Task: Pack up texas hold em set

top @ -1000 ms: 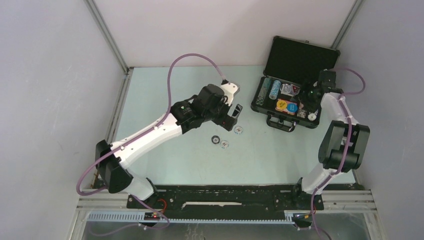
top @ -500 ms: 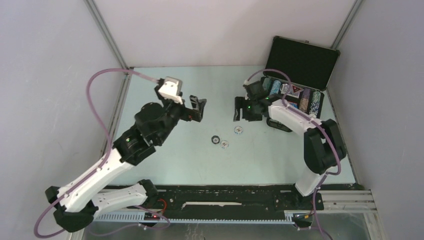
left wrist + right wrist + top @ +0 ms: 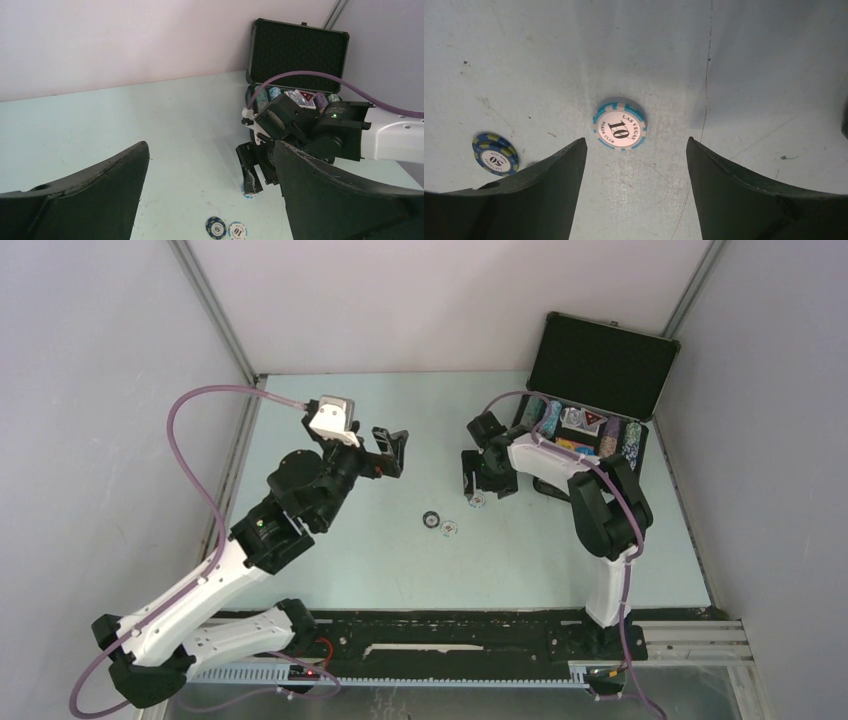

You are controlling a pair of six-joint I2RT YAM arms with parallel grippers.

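The black silver-trimmed case stands open at the back right, with rows of chips and small discs in its tray. Three loose chips lie on the table. A light-blue "10" chip lies just beyond the tips of my right gripper, which hangs open above the table with nothing between its fingers. A dark "50" chip and another "10" chip lie together nearer the front. My left gripper is wide open, empty and raised to the left of them.
Grey walls close the table in at the back and on both sides. The right arm's purple cable loops in front of the case. The case's handle juts toward the front.
My right arm swung from the case down to the loose "10" chip and opened a little wider. My left arm pulled back from the chips to the left and rose.
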